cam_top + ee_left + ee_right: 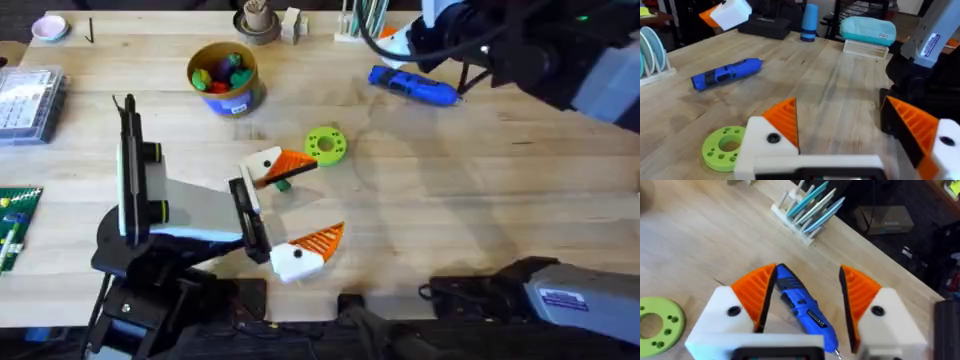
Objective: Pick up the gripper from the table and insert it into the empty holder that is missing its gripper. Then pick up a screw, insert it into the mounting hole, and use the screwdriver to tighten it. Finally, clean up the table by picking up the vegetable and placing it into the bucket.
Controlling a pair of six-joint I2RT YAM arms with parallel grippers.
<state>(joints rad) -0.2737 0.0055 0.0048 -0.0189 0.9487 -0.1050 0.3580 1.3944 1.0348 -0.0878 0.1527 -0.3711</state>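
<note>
Left gripper [300,205]: centre of the overhead frame, low over the table [480,200]; white fingers with orange ribbed pads spread wide, nothing between them.
Right gripper [807,302]: upper right of the overhead frame, over the screwdriver; fingers parted, one on either side of the blue body; contact cannot be told.
Screwdriver [413,86]: lies flat on the table, upper right of centre in the overhead view, metal bit toward the right.
Vegetable [281,184]: dark green bit peeking out just below the left gripper's upper finger, beside the green disc.
Green disc [326,145]: flat on the table, just right of that upper finger.
Bucket [225,77]: upright, upper left of centre, coloured items inside.
Loose orange gripper and white holder: cannot make them out.
Rack of blue-green plates [810,207]: back edge of the table, beyond the screwdriver.
</note>
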